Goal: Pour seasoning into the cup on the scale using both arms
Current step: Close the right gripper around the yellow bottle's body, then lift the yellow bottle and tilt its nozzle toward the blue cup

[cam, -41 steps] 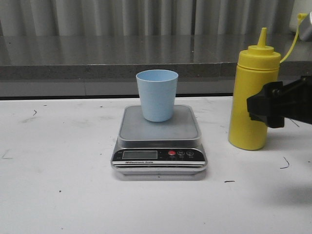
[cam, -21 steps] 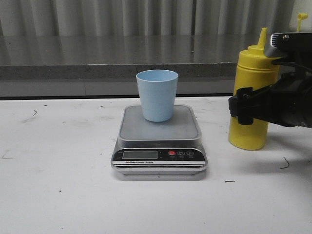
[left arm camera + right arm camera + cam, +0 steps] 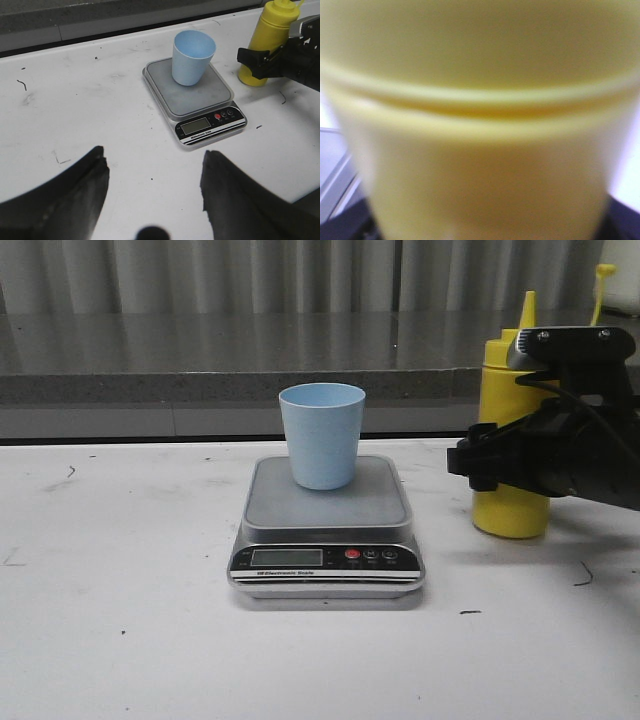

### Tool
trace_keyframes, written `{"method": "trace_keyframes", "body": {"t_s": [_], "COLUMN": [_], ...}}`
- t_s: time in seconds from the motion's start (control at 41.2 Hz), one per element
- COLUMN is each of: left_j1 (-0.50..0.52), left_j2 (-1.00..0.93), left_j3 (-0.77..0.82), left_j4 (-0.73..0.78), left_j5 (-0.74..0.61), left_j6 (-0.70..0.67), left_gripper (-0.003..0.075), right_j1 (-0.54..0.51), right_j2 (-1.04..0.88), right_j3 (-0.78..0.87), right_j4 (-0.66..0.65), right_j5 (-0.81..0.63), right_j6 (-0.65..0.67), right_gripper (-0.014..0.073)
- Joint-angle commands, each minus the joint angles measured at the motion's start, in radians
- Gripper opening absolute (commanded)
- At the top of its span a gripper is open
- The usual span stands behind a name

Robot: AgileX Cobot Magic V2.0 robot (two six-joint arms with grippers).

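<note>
My right claw point(image 3: 487, 468) reaches across the yellow bottle point(image 3: 510, 510), which stands upright on the white worktop point(image 3: 120, 620) just right of the scale point(image 3: 327, 525); whether the claw pinches it, I cannot tell, though the bottle fills my right wrist view, blurred. The blue cup point(image 3: 322, 435) stands upright on the scale's platform. My left claw point(image 3: 152, 200) hangs spread and empty, well apart from the scale.

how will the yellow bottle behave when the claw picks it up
The yellow bottle is tall on a narrow base, so it could tip if nudged sideways. Its smooth, glossy plastic may slip or flex under the right claw. How full, so how heavy, it is cannot be seen.
</note>
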Motion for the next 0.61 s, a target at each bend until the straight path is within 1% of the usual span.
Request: {"method": "trace_keyframes", "body": {"t_s": [0.0, 0.073, 0.17, 0.34, 0.437, 0.559, 0.583], "left_j1": [0.002, 0.002, 0.002, 0.002, 0.002, 0.002, 0.002], "left_j2": [0.002, 0.002, 0.002, 0.002, 0.002, 0.002, 0.002], "left_j3": [-0.028, -0.028, -0.028, -0.028, -0.028, -0.028, -0.028], "left_j4": [-0.008, -0.008, -0.008, -0.008, -0.008, -0.008, -0.008], "left_j5": [-0.067, -0.067, -0.067, -0.067, -0.067, -0.067, -0.067], "left_j6": [-0.003, -0.003, -0.003, -0.003, -0.003, -0.003, -0.003], "left_gripper": [0.0407, 0.0407, 0.0407, 0.0407, 0.0407, 0.0407, 0.0407], "right_j1": [-0.009, -0.009, -0.009, -0.009, -0.009, -0.009, -0.009], "right_j2": [-0.053, -0.085, -0.152, -0.304, -0.39, -0.471, -0.481], "right_j3": [-0.019, -0.016, -0.016, -0.026, -0.056, -0.131, -0.148], "right_j4": [-0.003, -0.003, -0.003, -0.033, -0.065, -0.102, -0.108], "right_j5": [-0.078, -0.033, 0.063, 0.251, 0.405, 0.665, 0.694], "right_j6": [-0.002, -0.002, -0.009, -0.091, -0.168, -0.292, -0.318], "right_gripper": [0.0432, 0.0414, 0.0414, 0.0414, 0.0414, 0.0414, 0.0414]}}
